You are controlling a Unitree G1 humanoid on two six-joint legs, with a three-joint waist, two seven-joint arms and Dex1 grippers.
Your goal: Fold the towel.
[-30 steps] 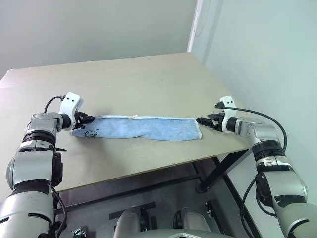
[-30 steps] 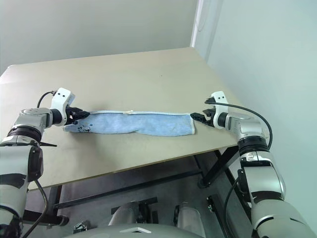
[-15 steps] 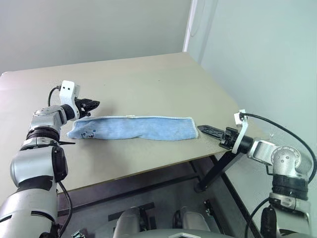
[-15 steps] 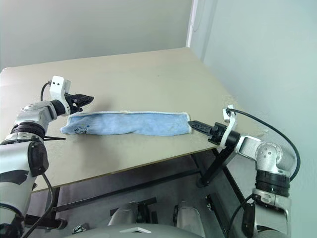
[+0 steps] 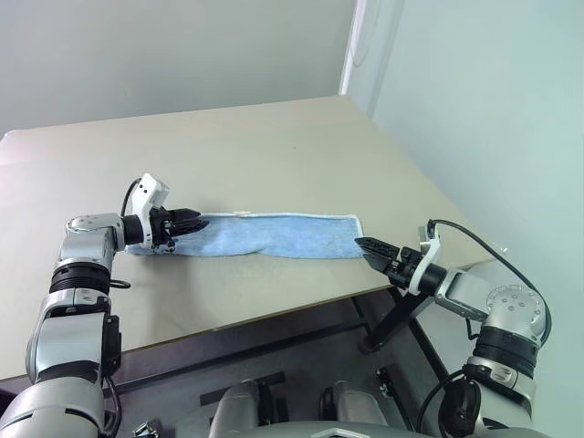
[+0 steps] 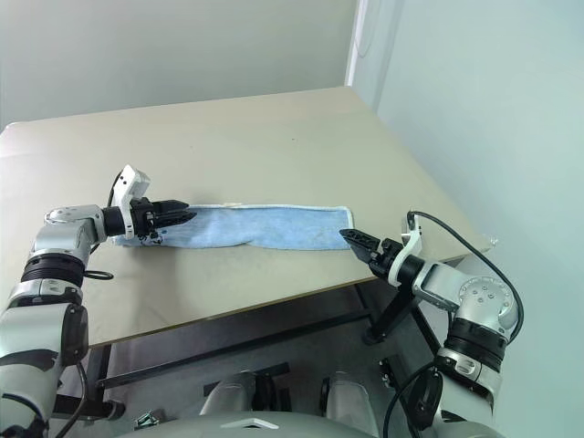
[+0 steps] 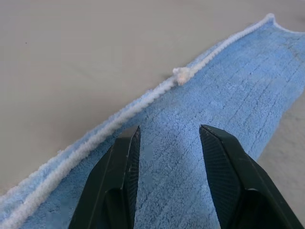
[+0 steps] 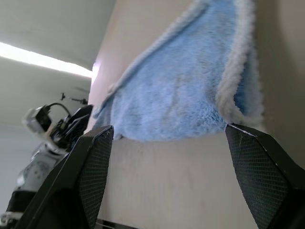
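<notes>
Beige table (image 5: 274, 146) against pale walls, bearing the towel (image 5: 274, 235), a long, narrow, folded blue strip lying crosswise near the front edge, its white-stitched edging on the far side. Left gripper (image 5: 193, 220) lies low over the towel's left end, jaws spread with cloth showing between them, nothing pinched. Right gripper (image 5: 370, 247) sits just off the towel's right end near the table edge, jaws spread wide and empty.
</notes>
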